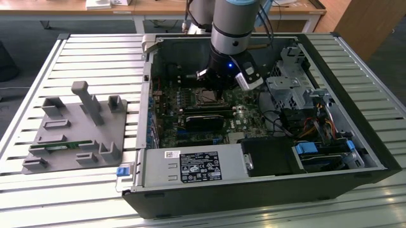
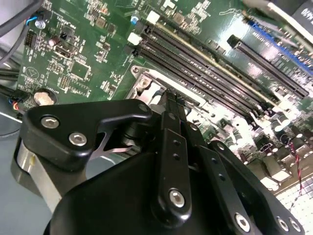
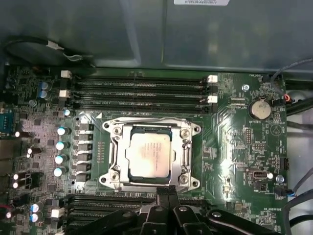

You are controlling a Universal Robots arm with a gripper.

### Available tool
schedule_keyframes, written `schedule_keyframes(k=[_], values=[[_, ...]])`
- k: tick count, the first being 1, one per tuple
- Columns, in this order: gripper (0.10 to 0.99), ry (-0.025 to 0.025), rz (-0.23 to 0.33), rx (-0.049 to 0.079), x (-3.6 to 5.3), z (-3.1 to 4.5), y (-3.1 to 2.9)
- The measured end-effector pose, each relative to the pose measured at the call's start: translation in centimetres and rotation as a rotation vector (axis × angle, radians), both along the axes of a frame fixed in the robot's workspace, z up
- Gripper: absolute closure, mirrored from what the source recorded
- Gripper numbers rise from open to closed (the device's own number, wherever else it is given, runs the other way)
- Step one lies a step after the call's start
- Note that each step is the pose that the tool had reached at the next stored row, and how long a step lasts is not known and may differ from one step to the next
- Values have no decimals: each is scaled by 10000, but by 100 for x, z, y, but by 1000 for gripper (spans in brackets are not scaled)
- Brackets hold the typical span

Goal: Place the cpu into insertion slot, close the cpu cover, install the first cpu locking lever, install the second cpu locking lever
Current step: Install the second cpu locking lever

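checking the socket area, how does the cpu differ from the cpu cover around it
The cpu is a solid pale beige square; the cpu cover is a thin silver frame with a square window. The cpu sits inside that window, the cpu cover being larger and ringing it. Both lie flat on the green motherboard.

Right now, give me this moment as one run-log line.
cpu: seated in insertion slot | cpu cover: closed over it | end effector: fingers together, at the socket's edge | locking levers: state unclear

Silvery-beige cpu (image 3: 150,156) flat in the insertion slot (image 3: 115,164), cpu cover (image 3: 185,152) closed around it.
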State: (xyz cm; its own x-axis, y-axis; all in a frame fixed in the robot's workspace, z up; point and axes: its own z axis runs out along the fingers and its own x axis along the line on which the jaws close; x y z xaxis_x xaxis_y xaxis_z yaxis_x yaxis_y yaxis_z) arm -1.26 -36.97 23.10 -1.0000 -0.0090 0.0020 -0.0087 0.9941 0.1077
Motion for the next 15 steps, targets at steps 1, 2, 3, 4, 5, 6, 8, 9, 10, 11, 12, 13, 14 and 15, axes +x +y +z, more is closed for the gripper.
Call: schedule_keyframes(k=[1, 2, 3, 4, 5, 6, 8, 9, 10, 11, 12, 13, 14, 15], values=[[980, 0, 0, 0, -7, -1, -11], [980, -1, 0, 0, -17, -2, -21], [980, -1, 2, 0, -32, -4, -28], [980, -1, 2, 1, -55, -4, -32], [980, -1, 2, 1, -81, -5, -34], [980, -1, 1, 1, -106, -5, -35], [980, 0, 2, 0, -166, -6, -36], [980, -1, 1, 1, -190, -7, -36], [980, -1, 1, 1, -209, -8, -35], [980, -1, 1, 0, -227, -10, -35], [980, 0, 2, 0, -244, -12, -36], [980, 0, 1, 0, -257, -14, -36], [980, 5, 1, 0, -265, -18, -36], [980, 17, 1, 0, -271, -23, -36]])
